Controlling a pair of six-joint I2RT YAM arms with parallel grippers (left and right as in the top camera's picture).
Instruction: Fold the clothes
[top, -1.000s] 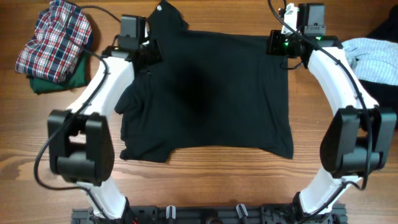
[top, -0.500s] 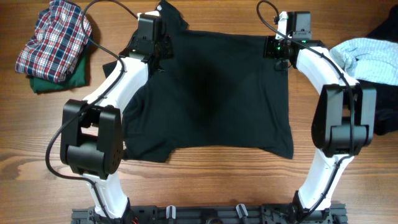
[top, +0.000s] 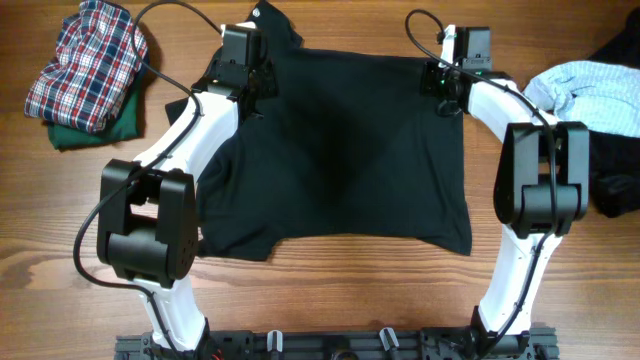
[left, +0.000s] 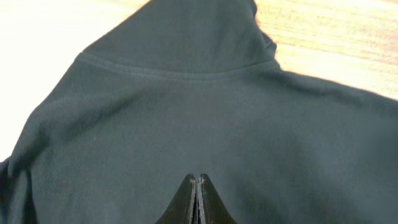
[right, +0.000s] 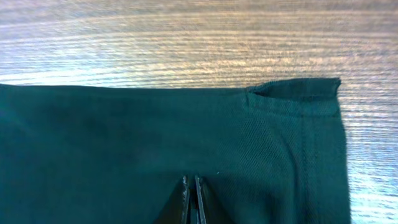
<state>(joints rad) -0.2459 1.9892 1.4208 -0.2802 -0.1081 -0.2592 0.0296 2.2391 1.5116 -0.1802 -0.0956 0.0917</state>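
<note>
In the upper left of the overhead view, a plaid garment (top: 85, 55) is lying bunched on a green one (top: 100, 128), both well apart from the work. The left gripper (left: 196, 179) is hanging over the upper left part of the black T-shirt (top: 340, 160), just below a curved seam (left: 180, 71), with its jaws pressed together. I cannot tell whether any cloth is caught between them. The shirt is lying spread across the middle of the wooden surface (top: 330, 290), its left side rumpled. The right gripper (right: 191, 180) is sitting near the hemmed corner (right: 298, 93) at the shirt's upper right, jaws likewise together. To fold well, both grippers should probably be pinching their edges at matching height and travelling together, keeping the cloth taut. At the right edge, a light blue garment (top: 585, 95) is resting on a dark one (top: 615, 175).
</note>
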